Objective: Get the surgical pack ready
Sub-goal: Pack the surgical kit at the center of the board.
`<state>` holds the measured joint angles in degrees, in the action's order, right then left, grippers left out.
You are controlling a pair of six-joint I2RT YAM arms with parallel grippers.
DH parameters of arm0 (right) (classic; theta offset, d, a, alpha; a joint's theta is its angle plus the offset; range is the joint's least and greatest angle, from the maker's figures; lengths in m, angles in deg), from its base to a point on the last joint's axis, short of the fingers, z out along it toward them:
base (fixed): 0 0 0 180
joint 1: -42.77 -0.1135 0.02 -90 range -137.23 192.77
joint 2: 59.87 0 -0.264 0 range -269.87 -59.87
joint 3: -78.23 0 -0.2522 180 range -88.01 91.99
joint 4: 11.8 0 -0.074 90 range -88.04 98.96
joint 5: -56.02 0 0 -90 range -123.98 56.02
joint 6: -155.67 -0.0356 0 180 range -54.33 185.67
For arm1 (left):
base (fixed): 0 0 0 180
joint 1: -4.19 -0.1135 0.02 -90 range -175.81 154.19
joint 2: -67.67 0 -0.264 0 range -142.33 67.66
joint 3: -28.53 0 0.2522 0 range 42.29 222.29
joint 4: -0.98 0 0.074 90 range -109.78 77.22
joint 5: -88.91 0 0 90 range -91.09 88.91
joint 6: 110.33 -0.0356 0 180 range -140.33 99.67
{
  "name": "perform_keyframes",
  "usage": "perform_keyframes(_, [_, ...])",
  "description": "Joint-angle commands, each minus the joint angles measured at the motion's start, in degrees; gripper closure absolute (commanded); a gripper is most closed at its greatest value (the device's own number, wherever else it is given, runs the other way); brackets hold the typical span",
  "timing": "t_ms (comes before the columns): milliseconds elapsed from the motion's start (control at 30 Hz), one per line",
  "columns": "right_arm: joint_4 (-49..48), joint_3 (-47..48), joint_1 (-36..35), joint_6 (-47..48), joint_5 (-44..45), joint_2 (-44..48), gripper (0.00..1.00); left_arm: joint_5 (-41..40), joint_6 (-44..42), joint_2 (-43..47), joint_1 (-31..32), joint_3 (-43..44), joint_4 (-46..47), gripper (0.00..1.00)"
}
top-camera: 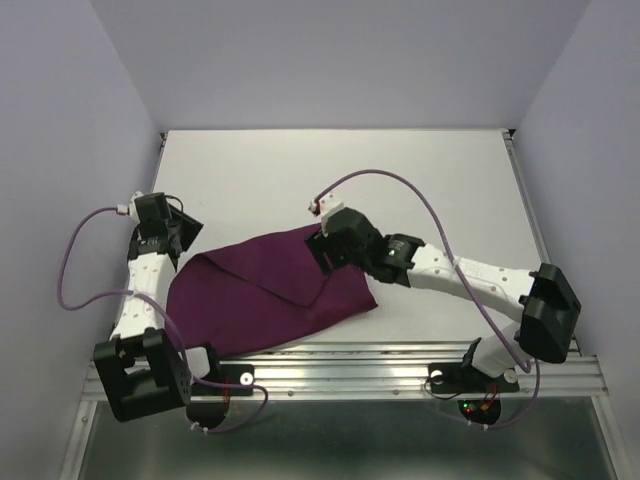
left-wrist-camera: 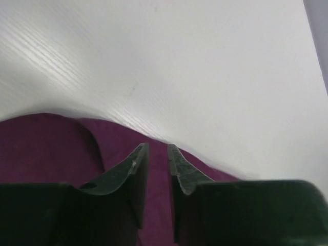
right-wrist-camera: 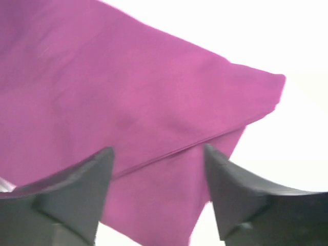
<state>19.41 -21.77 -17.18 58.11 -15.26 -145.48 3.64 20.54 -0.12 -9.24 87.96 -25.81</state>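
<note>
The surgical pack (top-camera: pixel 270 290) lies near the table's front as a folded deep-purple cloth bundle; whatever is inside is hidden. My left gripper (top-camera: pixel 188 235) hovers at the bundle's far left corner. In the left wrist view the left gripper (left-wrist-camera: pixel 158 147) has its jaws parted by a narrow gap, with only purple cloth (left-wrist-camera: pixel 46 148) showing below and through it. My right gripper (top-camera: pixel 320 246) is over the bundle's far right corner. In the right wrist view the right gripper (right-wrist-camera: pixel 156 148) stands wide open above the cloth (right-wrist-camera: pixel 128 87), astride a folded edge, holding nothing.
The white table (top-camera: pixel 400 180) stretches behind and to the right of the bundle. Lilac walls close in on the left, back and right. An aluminium rail (top-camera: pixel 400 365) with the arm bases runs along the near edge, and purple cables loop off both arms.
</note>
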Motion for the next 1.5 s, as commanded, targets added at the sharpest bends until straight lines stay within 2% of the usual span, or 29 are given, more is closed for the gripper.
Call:
perform_keyframes(0, [-1.11, 5.38, 10.35, -5.7, -3.41, -2.19, 0.4, 0.71, -0.35, 2.57, 4.98, -1.37, -0.77, 0.72])
perform_keyframes(33, [-0.67, 6.35, 15.24, -8.5, -5.08, -4.29, 0.5, 2.11, 0.18, 2.49, 7.52, -2.85, 0.72, 0.92])
perform_keyframes(67, [-0.84, 7.93, 17.38, -9.92, -8.23, -5.27, 0.67, 2.65, 0.88, 2.05, 8.85, -3.65, 2.82, 1.0])
perform_keyframes(133, [-0.75, 10.13, 20.99, -13.17, -12.37, -9.12, 0.83, 3.96, 2.37, -0.22, 11.22, -5.23, 5.03, 1.0])
perform_keyframes(200, [-0.75, 12.93, 25.2, -14.42, -14.74, -11.68, 0.89, 4.84, 2.91, -2.69, 13.16, -5.68, 7.83, 1.0])
perform_keyframes(333, [-0.67, 16.11, 29.61, -16.44, -18.19, -18.36, 0.9, 5.64, 2.65, -12.09, 13.17, -5.68, 10.84, 1.0])
perform_keyframes(567, [-3.12, 13.58, 29.62, -14.51, -27.67, -25.75, 0.91, 3.27, 1.86, -21.85, 13.17, -4.71, 12.24, 1.0])
perform_keyframes(767, [-3.48, 7.86, 29.62, -14.6, -23.4, -23.05, 0.91, 2.65, 1.15, -25.2, 11.51, -3.75, 12.33, 1.0])
perform_keyframes(867, [-2.87, 6.98, 29.62, -14.16, -21.02, -17.68, 0.91, 2.83, 0.45, -25.29, 10.88, -2.35, 11.46, 1.0])
perform_keyframes(1033, [-0.84, 9.6, 29.62, -13.02, -16.52, -11.08, 0.91, 2.04, -0.43, -20.38, 10.88, -0.15, 8.47, 1.0])
perform_keyframes(1167, [0.04, 10.58, 27.61, -12.75, -17.05, -10.98, 0.9, 1.86, -0.7, -16.42, 11.32, 0.73, 6.89, 1.0])
perform_keyframes(1300, [0.13, 10.32, 26.37, -14.07, -17.14, -15.37, 0.91, 1.77, -0.43, -14.04, 13.17, 1.61, 5.05, 1.0])
perform_keyframes(1467, [-0.4, 8.29, 25.84, -15.92, -16.87, -17.67, 0.91, 0.54, 1.76, -12.72, 23.35, 1.35, 3.99, 1.0])
